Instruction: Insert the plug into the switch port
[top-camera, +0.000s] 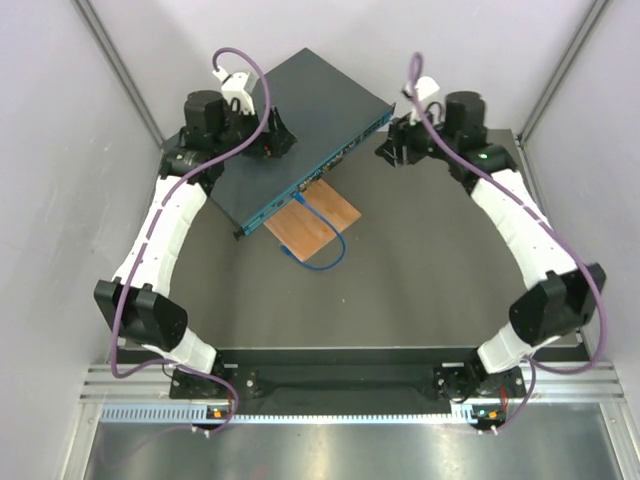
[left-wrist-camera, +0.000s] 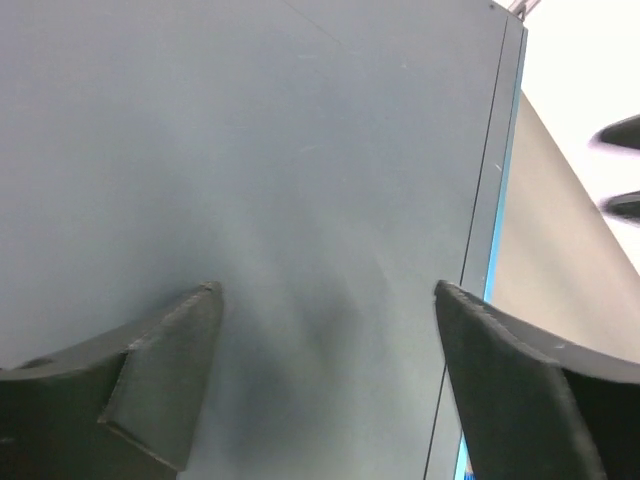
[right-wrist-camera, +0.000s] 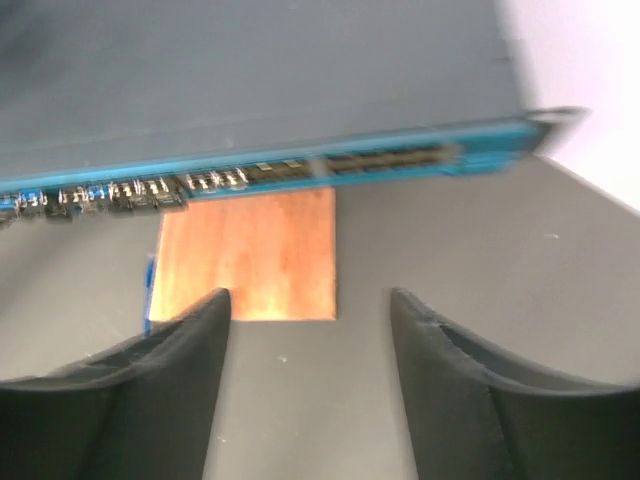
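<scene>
The switch (top-camera: 300, 125) is a flat dark teal-blue box lying diagonally at the back of the table, with its port face (top-camera: 320, 180) turned toward the front right. A blue cable (top-camera: 335, 250) loops over the wooden board, and its end, the plug (top-camera: 298, 200), meets the port face. How deep the plug sits is too small to tell. My left gripper (top-camera: 277, 137) hovers open over the switch top (left-wrist-camera: 250, 150), its fingertips (left-wrist-camera: 328, 290) spread wide with nothing between them. My right gripper (top-camera: 390, 150) stands open by the switch's right end, its fingertips (right-wrist-camera: 308, 295) empty above the mat and facing the ports (right-wrist-camera: 300, 178).
A thin orange-brown wooden board (top-camera: 315, 222) lies half under the switch's port side and also shows in the right wrist view (right-wrist-camera: 250, 255). White walls and metal frame posts close in the sides and back. Dark mat (top-camera: 420, 280) stretches toward the arm bases.
</scene>
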